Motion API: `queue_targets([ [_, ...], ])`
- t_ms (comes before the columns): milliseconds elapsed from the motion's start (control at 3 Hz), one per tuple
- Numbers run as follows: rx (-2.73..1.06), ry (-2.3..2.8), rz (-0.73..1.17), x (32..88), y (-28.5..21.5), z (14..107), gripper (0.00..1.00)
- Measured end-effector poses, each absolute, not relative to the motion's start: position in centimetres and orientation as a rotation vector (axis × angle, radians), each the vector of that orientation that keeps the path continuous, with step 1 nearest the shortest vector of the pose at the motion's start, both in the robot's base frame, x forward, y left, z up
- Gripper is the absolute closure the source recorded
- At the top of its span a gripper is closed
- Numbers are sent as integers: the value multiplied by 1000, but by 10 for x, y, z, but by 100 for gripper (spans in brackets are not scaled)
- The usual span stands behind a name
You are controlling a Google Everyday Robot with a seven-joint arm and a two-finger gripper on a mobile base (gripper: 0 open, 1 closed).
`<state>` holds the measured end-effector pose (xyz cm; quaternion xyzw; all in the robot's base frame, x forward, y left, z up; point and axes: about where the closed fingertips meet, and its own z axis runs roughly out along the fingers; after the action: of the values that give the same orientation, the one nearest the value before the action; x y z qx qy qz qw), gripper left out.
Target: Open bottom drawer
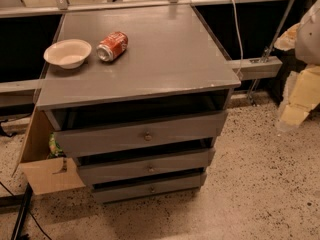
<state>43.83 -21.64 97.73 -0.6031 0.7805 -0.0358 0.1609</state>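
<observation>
Gripper (pixel 300 98), a pale yellowish shape beside the white arm, hung at the right edge of the view, above the speckled stone floor (pixel 260 184) and well apart from the grey-painted wooden cabinet (pixel 150 59). It touched nothing and held nothing that could be seen; whether it was clenched or released could not be told.

The bottom drawer (pixel 170 185), the thinnest and shortest of three grey fronts, sat at the foot of the cabinet just above the floor, with a small round metal knob (pixel 152 188) at its centre and a dark gap along its upper edge. Above it lay the mid-sized grey drawer front (pixel 170 165), and above that the tallest, widest grey drawer front (pixel 170 133), each with its own dark gap above.

On the cabinet's flat top, near the middle of the left edge, stood a shallow white bowl (pixel 67 53). Just beside it, to its right, a red soda can (pixel 112 46) lay on its side. A brown board panel (pixel 49 175) leaned out from the cabinet's left side.
</observation>
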Motion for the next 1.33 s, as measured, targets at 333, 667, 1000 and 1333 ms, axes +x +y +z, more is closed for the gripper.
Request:
queue_targets([
  [333, -1709, 2226, -105, 439, -216, 975, 0],
  [667, -1654, 2239, -80, 443, -213, 949, 0],
  [1000, -1588, 2251, -57, 445, -206, 908, 0],
  [1333, -1567, 2252, -85, 447, -190, 854, 0],
])
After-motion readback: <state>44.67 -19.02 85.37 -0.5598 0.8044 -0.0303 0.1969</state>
